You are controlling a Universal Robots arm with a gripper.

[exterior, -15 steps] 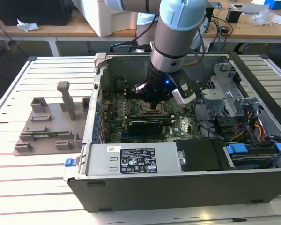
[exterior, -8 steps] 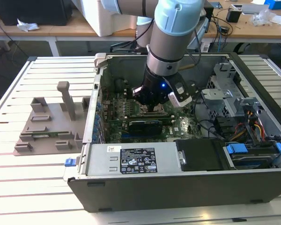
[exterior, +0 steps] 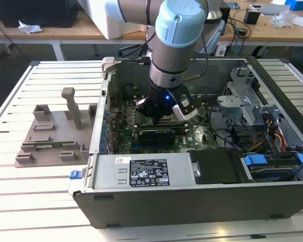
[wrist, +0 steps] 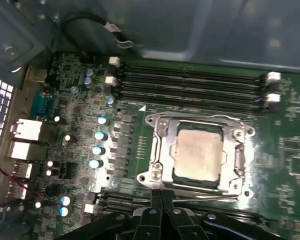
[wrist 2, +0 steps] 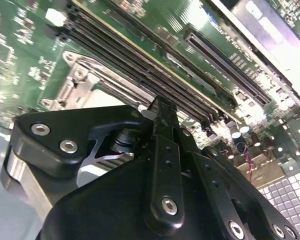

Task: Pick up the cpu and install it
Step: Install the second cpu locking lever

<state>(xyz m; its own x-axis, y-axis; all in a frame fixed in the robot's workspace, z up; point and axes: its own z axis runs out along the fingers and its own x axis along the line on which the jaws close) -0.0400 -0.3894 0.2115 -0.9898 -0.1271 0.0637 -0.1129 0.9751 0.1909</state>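
Note:
The cpu [wrist: 197, 152], a pale silver square chip, lies flat in the metal socket frame [wrist: 200, 150] on the green motherboard [wrist: 75, 100]. In the first wrist view my gripper [wrist: 162, 194] is shut, its two black fingers pressed together with nothing between them. The tips sit just off the socket's near edge, a little apart from the chip. In the second wrist view the shut gripper [wrist 2: 160, 102] hangs over the socket frame [wrist 2: 82, 82] beside the memory slots. In the exterior view the gripper [exterior: 159, 118] reaches down inside the open computer case [exterior: 192, 201].
Long memory slots [wrist: 190, 85] run beside the socket. A black expansion card [exterior: 156, 135] lies just in front of the gripper. A power supply [exterior: 141, 171] and drive bays [exterior: 272, 166] line the case. A grey plastic fixture [exterior: 55, 136] stands on the slatted table at the exterior view's left.

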